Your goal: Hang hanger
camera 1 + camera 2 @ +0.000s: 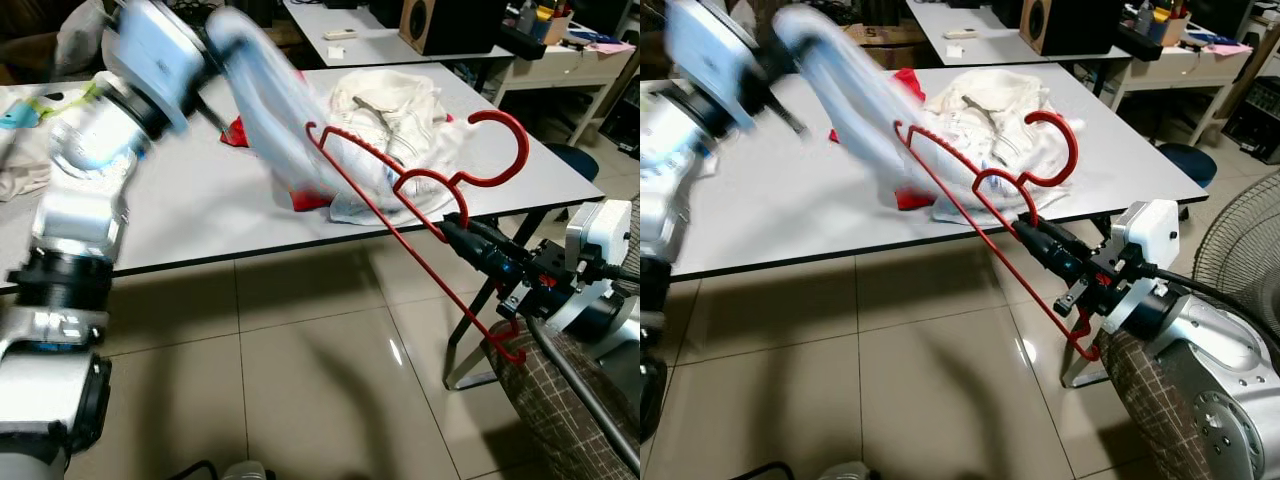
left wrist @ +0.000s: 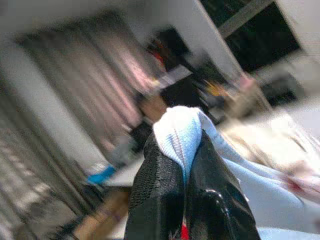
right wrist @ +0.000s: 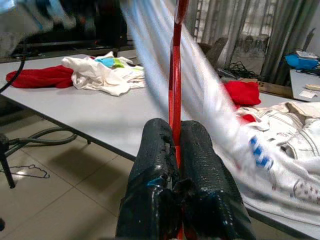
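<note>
Red plastic hanger (image 1: 400, 190): I am holding it out over the table's near edge, its hook toward the far right corner, one shoulder bar slanting down past the edge to the floor side.
Right gripper (image 1: 455, 228): it is clamping the hanger's bar between its two black fingers (image 3: 152, 165), just off the table's (image 1: 200, 215) near edge.
Left gripper (image 2: 187, 175): it is pinching a fold of pale blue garment (image 1: 265, 110), raised above the left half of the table and blurring in motion.
Garment: it is stretching from the left gripper down toward the hanger's upper shoulder, its lower part lying on the white clothes pile (image 1: 390, 110) near the table's middle.
Step in hand, as I judge it: threading the garment onto the hanger before any hanging.
Risk: I reckon the cloth may snag on the ribbed shoulder or drag the white pile off the near edge if the pull is too quick; the thin bar could also twist in the right gripper's grip.
Open room: the table's left half is lying mostly bare; tiled floor (image 1: 300, 380) is lying open below the near edge.
Tight spots: a plaid-covered chair (image 1: 560, 400) is crowding my right arm, and a table leg (image 1: 470, 330) is standing just beside the hanger's low end.
</note>
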Tool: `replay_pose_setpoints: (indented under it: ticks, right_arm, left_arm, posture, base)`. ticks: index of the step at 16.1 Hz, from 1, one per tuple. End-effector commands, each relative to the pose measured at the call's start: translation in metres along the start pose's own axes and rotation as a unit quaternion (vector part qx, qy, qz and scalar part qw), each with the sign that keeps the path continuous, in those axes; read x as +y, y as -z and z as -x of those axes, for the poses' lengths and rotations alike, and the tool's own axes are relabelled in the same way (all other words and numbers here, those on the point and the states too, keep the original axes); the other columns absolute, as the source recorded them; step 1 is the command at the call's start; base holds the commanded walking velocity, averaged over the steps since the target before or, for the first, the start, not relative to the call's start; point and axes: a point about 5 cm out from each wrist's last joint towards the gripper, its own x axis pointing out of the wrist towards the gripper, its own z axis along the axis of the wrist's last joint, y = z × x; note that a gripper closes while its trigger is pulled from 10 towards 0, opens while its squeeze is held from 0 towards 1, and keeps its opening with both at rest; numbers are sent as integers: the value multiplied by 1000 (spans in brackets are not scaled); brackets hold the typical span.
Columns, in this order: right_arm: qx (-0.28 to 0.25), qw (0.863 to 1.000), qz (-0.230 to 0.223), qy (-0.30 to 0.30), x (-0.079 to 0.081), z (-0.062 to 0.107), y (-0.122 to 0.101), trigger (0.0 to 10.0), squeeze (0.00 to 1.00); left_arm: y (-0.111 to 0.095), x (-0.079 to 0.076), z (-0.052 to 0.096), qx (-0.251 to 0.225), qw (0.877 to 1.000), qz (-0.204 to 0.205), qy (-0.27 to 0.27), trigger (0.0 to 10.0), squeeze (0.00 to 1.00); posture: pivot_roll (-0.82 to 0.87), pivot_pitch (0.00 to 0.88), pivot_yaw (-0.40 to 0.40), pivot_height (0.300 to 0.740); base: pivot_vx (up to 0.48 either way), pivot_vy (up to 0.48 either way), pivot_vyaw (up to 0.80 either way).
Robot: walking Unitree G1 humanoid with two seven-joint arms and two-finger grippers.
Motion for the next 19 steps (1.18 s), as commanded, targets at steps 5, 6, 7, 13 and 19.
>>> replay_pose_setpoints:
  ticks: [5, 6, 7, 13, 19]
  right_arm:
    - [24, 1000, -18, 7, 5, -4, 10, 10000, 0]
    - [28, 999, -20, 4, 7, -4, 12, 10000, 0]
    - [34, 999, -25, -4, 9, -4, 15, 10000, 0]
    - [50, 999, -16, 14, 2, 1, 17, 10000, 0]
    - [62, 998, -25, -19, 5, -15, 26, 10000, 0]
  left_arm:
    - [11, -17, -1, 7, 1000, -5, 28, 0, 0]
    - [11, -18, -2, 5, 1000, -6, 30, 0, 0]
    - [11, -20, -3, 5, 999, -8, 33, 0, 0]
    - [3, -27, -5, -21, 998, 0, 62, 0, 0]
    - [-15, -38, -14, -72, 994, 9, 77, 0, 0]
  posture:
    - [-4, 0, -34, 740]
    - [-4, 0, -35, 740]
    - [-4, 0, -42, 740]
    - [-11, 0, -37, 740]
    - [5, 0, -57, 740]
  base:
    - [0, 0, 0]
    - [0, 0, 0]
    - [0, 0, 0]
    - [0, 0, 0]
    - [0, 0, 0]
